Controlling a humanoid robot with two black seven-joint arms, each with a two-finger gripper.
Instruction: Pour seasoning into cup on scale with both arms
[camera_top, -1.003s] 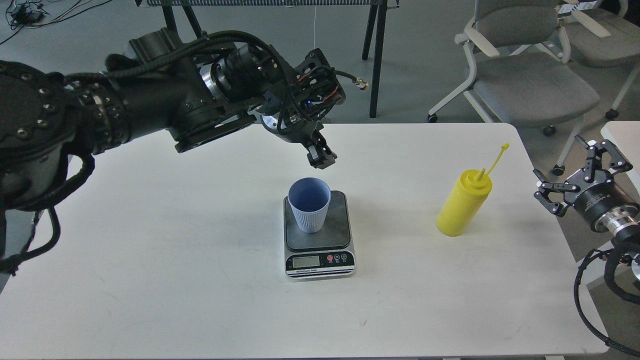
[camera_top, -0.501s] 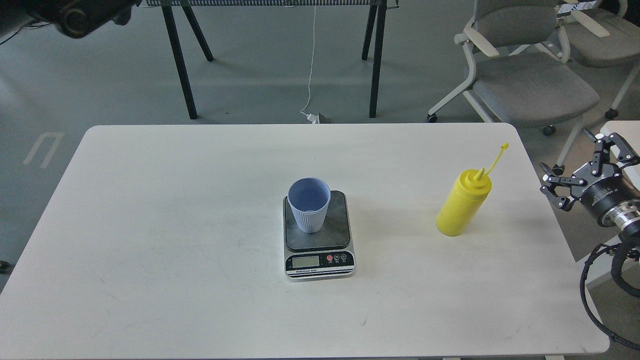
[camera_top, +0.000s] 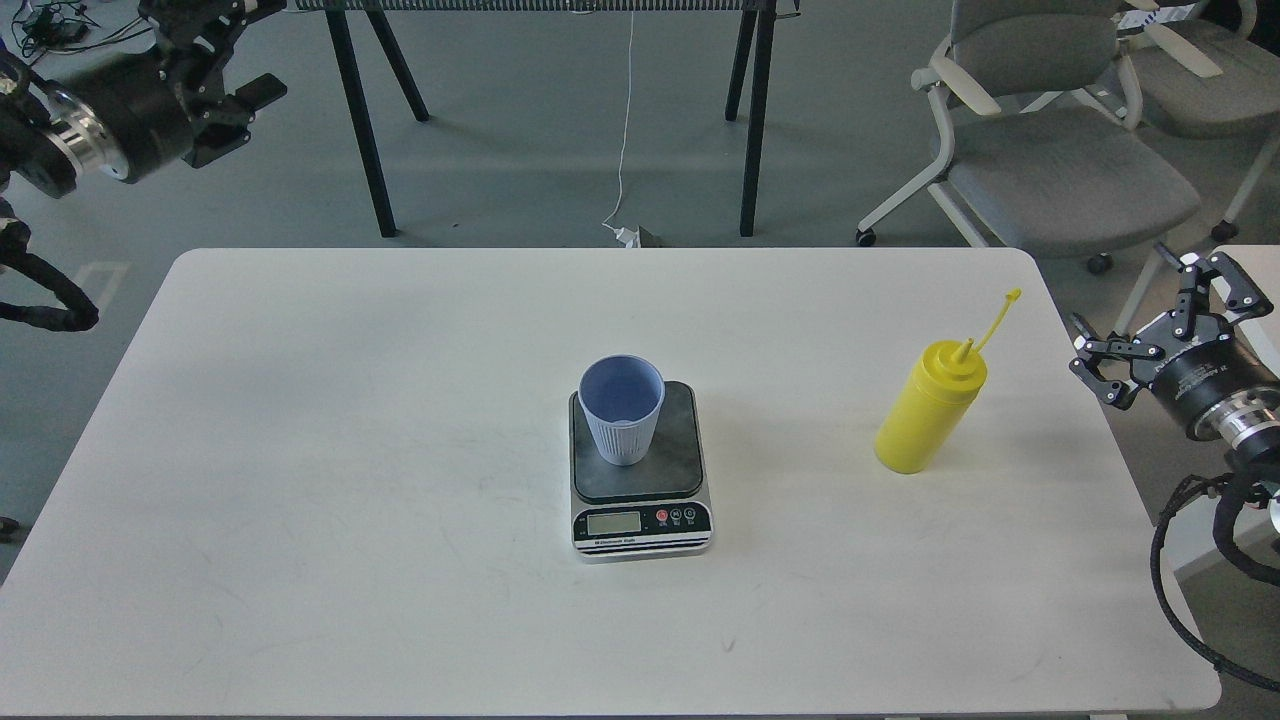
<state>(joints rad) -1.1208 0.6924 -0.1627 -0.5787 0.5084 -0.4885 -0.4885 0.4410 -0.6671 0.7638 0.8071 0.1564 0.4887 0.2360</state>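
Grey office chair (camera_top: 1050, 150) beyond the far right corner of the white counter (camera_top: 350, 500); black stand legs (camera_top: 360, 130) behind the far edge. Nothing between the scale and the bottle.

Left gripper (camera_top: 225, 60) raised off the far left corner, fingers apart. Right gripper (camera_top: 1165, 325) just off the right edge near the seasoning (camera_top: 925, 415), fingers spread, holding nothing.

Scale (camera_top: 638, 475) mid-counter. Cup (camera_top: 621, 408) upright on its plate, no contents visible. Seasoning upright toward the right edge, nozzle uncapped.
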